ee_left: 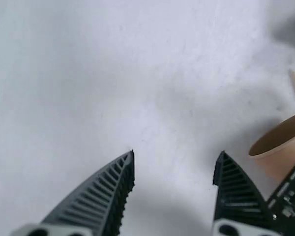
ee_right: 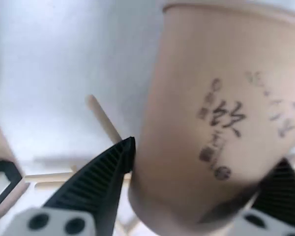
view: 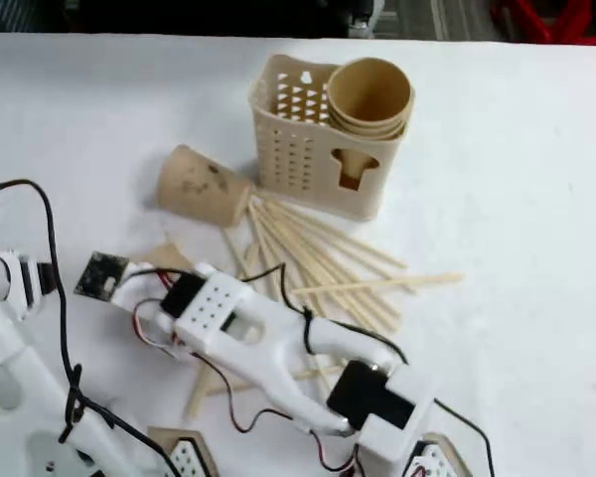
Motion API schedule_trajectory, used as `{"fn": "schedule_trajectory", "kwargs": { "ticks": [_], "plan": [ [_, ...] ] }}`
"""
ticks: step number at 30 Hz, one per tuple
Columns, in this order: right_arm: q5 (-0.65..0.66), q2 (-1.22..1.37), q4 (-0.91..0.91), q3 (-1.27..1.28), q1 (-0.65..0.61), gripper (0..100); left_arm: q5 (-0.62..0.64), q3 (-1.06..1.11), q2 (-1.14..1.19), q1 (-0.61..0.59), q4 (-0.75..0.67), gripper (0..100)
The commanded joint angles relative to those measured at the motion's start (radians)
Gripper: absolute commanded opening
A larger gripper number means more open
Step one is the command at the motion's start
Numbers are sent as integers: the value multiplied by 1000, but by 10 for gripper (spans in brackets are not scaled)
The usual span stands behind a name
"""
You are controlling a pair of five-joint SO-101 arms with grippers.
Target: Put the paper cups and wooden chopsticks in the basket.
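The beige slotted basket (view: 308,149) stands at the back centre with stacked paper cups (view: 370,97) in it. Another paper cup (view: 199,185) lies on its side left of the basket. Wooden chopsticks (view: 323,263) are scattered in front of the basket. My right gripper (ee_right: 206,155) is shut on a printed paper cup (ee_right: 211,113), with a finger on each side near its base. That cup (view: 165,256) peeks out beside the right arm's camera board (view: 99,276). My left gripper (ee_left: 176,153) is open over bare table, with the held cup (ee_left: 280,145) off to one side.
The right arm (view: 278,343) stretches from the front right across the near ends of the chopsticks. The left arm (view: 5,328) and its black cable (view: 60,298) occupy the front left. The table's right side is bare white surface.
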Motion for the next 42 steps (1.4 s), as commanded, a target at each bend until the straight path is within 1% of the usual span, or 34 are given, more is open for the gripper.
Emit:
{"fn": "schedule_trajectory", "kwargs": {
  "ticks": [1, 3, 5, 10, 16, 21, 27, 34, 38, 40, 42],
  "plan": [
    [0, -10, 101, -109, -5, 246, 6, 0, -24, -7, -18, 260],
    [0, -10, 143, -143, 1, 224, 6, 0, -24, -7, -18, 260],
    [0, -12, 191, -176, 15, 231, 5, 0, -24, -7, -18, 260],
    [0, -101, 312, -258, 101, 240, 5, 0, -24, -7, -18, 260],
    [84, -344, 398, -272, 199, 238, 9, 0, -24, -7, -46, 260],
    [140, -567, 386, -272, 331, 239, 11, 0, -24, -7, -46, 260],
    [141, -750, 229, -267, 524, 239, 11, 0, -24, -4, -46, 260],
    [141, -782, 27, -258, 748, 238, 11, 0, -24, -4, -46, 260],
    [140, -791, -140, -126, 825, 238, 12, 0, -24, -2, -46, 260],
    [140, -791, -263, -18, 843, 238, 12, 0, -24, -2, -46, 260],
    [104, -791, -420, 91, 858, 238, 12, 0, -24, -2, -46, 260]
  ]
}}
